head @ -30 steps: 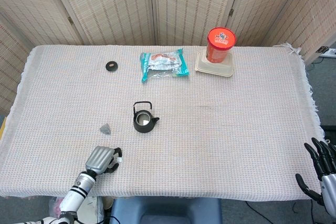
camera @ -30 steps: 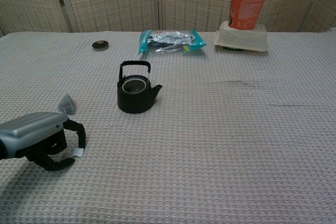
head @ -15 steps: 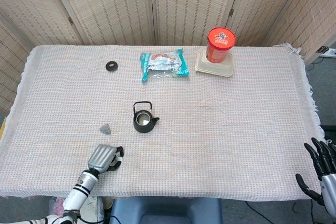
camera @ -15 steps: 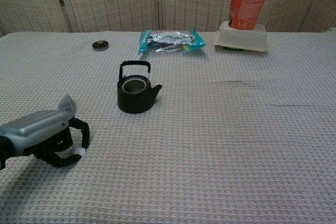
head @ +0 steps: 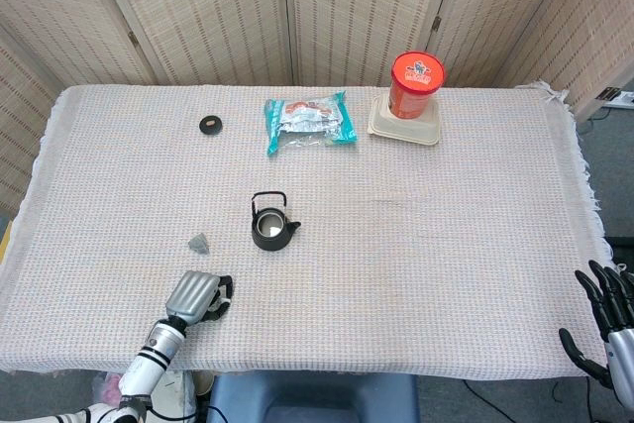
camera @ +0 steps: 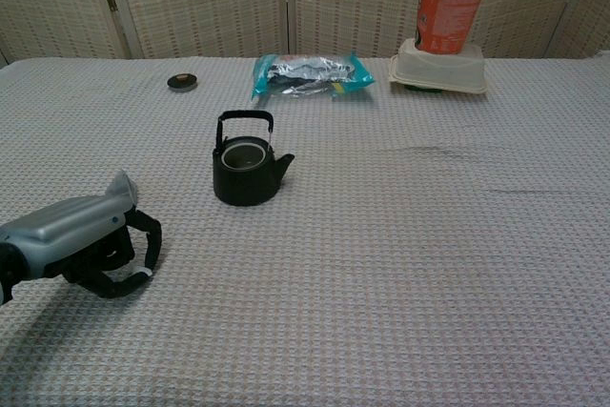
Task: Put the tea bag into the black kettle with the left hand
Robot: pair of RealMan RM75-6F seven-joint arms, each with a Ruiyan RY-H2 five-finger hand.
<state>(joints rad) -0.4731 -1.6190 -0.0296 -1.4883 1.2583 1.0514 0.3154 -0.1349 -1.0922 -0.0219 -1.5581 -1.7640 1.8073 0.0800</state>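
The small grey tea bag (head: 199,243) lies on the cloth, left of the black kettle (head: 271,226). The kettle (camera: 248,163) stands lidless with its handle upright and its spout to the right. My left hand (head: 198,295) rests near the table's front edge, just short of the tea bag (camera: 122,185), fingers curled in and holding nothing. In the chest view the left hand (camera: 84,245) partly hides the tea bag. My right hand (head: 606,317) hangs off the table's front right corner with fingers spread.
The kettle's round black lid (head: 210,125) lies at the back left. A teal snack packet (head: 310,120) sits at the back centre. A red tub (head: 415,84) stands on a cream box (head: 404,126) at the back right.
My left hand has crept forward over the cloth toward the tea bag. The right hand and the objects have stayed put.
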